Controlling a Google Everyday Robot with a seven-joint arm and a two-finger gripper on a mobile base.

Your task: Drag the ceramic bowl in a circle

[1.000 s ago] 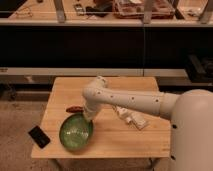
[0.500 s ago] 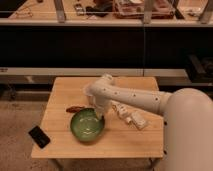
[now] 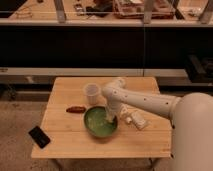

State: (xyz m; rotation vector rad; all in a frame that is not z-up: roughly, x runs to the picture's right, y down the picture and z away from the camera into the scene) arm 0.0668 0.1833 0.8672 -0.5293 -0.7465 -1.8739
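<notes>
**Bowl carried rightward along its arc**

My gripper [image 3: 111,119] reaches down into the ceramic bowl [image 3: 100,121], at its right inner wall. I cannot tell whether it is clenched or released there.

The bowl has moved. A second ago it sat near the table's front-left part, close to the black phone [image 3: 39,136]; half a second ago it was already nearer the middle; now it rests at the centre of the wooden table [image 3: 60,150], just in front of the white plastic cup [image 3: 92,93] and just right of the small reddish-brown item [image 3: 75,109]. The phone now lies well apart from it. A pale packet [image 3: 136,120] lies just beside the bowl's right rim.

I judge the circle is under way, sweeping right. The risk ahead is nudging the packet or cup as the arc curves back.
</notes>
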